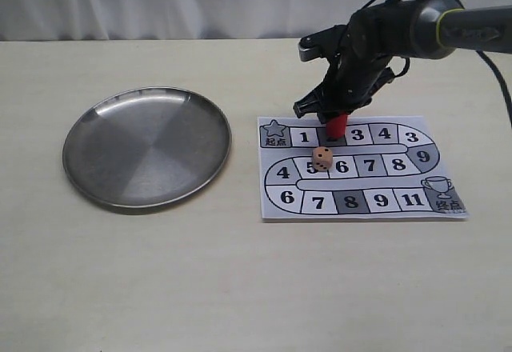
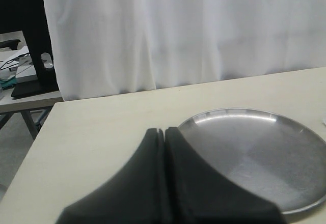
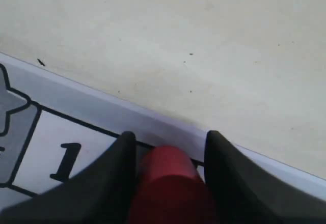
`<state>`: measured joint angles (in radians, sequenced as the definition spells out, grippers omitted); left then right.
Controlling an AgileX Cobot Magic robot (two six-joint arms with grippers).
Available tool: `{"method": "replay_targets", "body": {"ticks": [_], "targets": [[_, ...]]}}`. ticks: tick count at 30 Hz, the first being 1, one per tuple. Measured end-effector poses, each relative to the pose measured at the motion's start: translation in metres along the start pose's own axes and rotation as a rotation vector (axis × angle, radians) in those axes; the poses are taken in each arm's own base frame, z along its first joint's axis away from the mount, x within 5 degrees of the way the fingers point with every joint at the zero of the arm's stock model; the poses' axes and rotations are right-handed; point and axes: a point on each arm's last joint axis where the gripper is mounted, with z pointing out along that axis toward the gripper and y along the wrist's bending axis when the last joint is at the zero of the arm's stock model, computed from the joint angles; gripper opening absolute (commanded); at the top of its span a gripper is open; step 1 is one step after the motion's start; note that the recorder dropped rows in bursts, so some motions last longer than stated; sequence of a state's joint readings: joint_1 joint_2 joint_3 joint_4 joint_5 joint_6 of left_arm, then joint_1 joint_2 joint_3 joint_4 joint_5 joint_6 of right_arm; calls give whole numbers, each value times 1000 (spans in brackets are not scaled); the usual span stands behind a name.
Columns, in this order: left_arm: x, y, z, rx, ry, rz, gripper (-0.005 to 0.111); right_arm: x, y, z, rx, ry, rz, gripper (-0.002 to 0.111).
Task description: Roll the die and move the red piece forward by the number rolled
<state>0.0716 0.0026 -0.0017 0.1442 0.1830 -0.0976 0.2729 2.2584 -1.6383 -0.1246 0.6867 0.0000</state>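
Observation:
The red piece (image 1: 337, 127) stands upright on the dark square after 1 on the printed board (image 1: 398, 202). My right gripper (image 1: 333, 118) comes down over it, its two black fingers on either side and shut on it. The right wrist view shows the red piece (image 3: 170, 183) filling the space between that gripper's (image 3: 169, 134) fingers, with square 1 beside it. The die (image 1: 322, 158) is a pale wooden cube with dark pips; it rests on the board's second row by square 5, just in front of the piece. My left gripper (image 2: 164, 131) is shut and empty and does not show in the exterior view.
A round steel plate (image 1: 148, 146) lies empty on the table to the left of the board; in the left wrist view the plate (image 2: 254, 152) sits just beyond that gripper's fingers. A white curtain hangs behind the table.

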Motion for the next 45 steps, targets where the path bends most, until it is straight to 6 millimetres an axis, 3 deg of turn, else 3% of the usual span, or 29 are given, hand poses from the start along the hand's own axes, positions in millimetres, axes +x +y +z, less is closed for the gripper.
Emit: {"method": "replay_targets", "body": {"ticks": [22, 25, 30, 34, 37, 39, 42, 44, 45], "targets": [[0, 0, 0, 0, 0, 0, 0, 5, 2, -7, -39, 48, 50, 6], [0, 0, 0, 0, 0, 0, 0, 5, 2, -7, -39, 48, 50, 22], [0, 0, 0, 0, 0, 0, 0, 5, 2, -6, -39, 47, 50, 62], [0, 0, 0, 0, 0, 0, 0, 10, 4, 3, -42, 66, 57, 74], [0, 0, 0, 0, 0, 0, 0, 4, 3, -2, -40, 27, 81, 69], [0, 0, 0, 0, 0, 0, 0, -4, 1, -14, -38, -11, 88, 60], [0, 0, 0, 0, 0, 0, 0, -20, -4, -52, -32, -110, 96, 32], [0, 0, 0, 0, 0, 0, 0, -30, -8, -90, -28, -193, 101, 9], [0, 0, 0, 0, 0, 0, 0, -32, -10, -111, -25, -236, 104, 5]]}}
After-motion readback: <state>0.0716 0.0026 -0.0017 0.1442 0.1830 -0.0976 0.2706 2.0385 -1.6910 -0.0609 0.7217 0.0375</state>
